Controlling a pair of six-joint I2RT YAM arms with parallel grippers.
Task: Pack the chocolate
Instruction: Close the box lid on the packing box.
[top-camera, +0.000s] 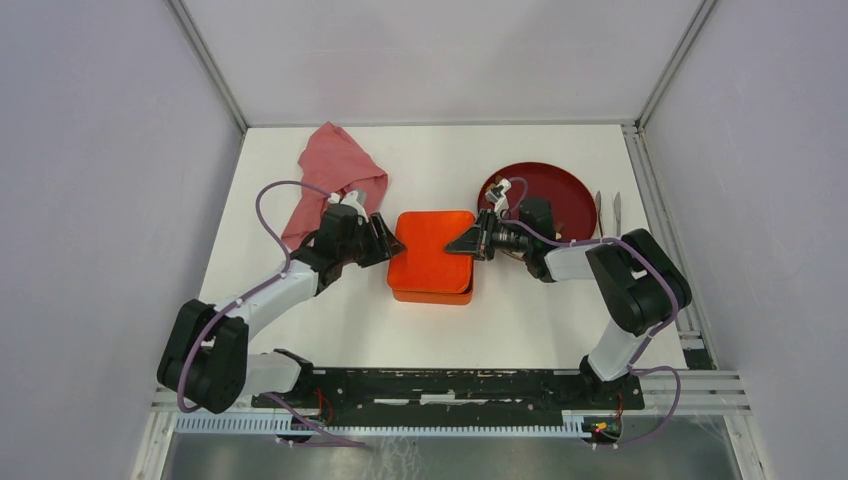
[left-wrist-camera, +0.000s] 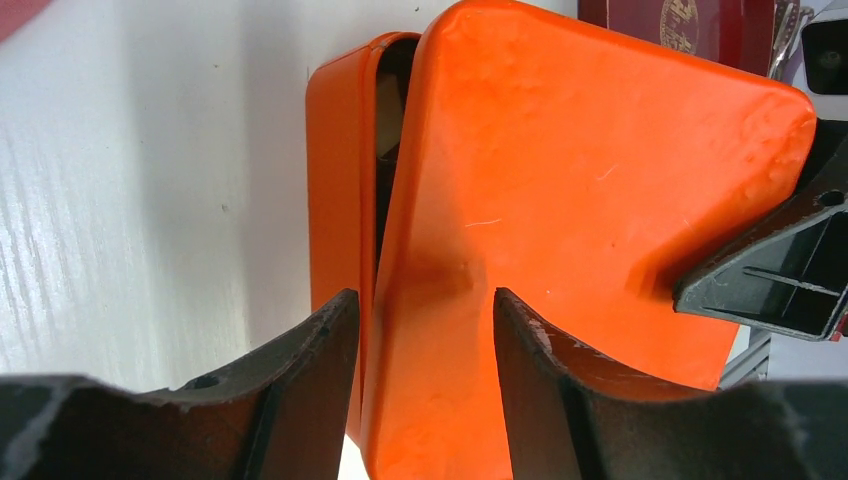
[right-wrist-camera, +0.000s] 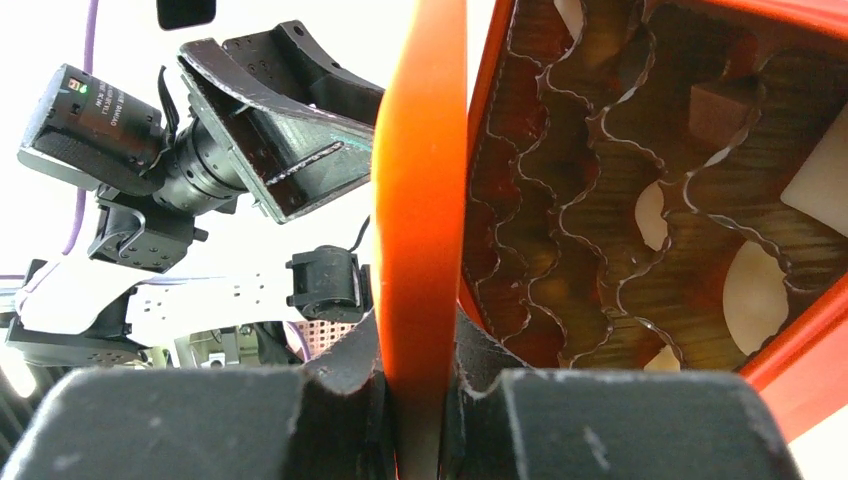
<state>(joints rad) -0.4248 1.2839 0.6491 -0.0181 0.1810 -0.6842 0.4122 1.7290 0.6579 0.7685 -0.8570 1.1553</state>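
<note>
The orange box (top-camera: 432, 290) sits mid-table with its orange lid (top-camera: 432, 240) over it, tilted. My right gripper (top-camera: 468, 243) is shut on the lid's right edge; in the right wrist view the lid edge (right-wrist-camera: 420, 180) is clamped in my gripper (right-wrist-camera: 420, 345). There the box inside shows a gridded paper liner with chocolate: cream-white pieces (right-wrist-camera: 755, 290) and a dark brown block (right-wrist-camera: 715, 105). My left gripper (top-camera: 385, 240) is open, its fingers (left-wrist-camera: 325, 340) astride the lid's left edge (left-wrist-camera: 560, 180) above the box wall (left-wrist-camera: 340, 150).
A dark red round plate (top-camera: 555, 195) lies behind my right gripper. A red cloth (top-camera: 335, 175) lies at the back left. Metal tweezers (top-camera: 607, 210) lie right of the plate. White walls enclose the table.
</note>
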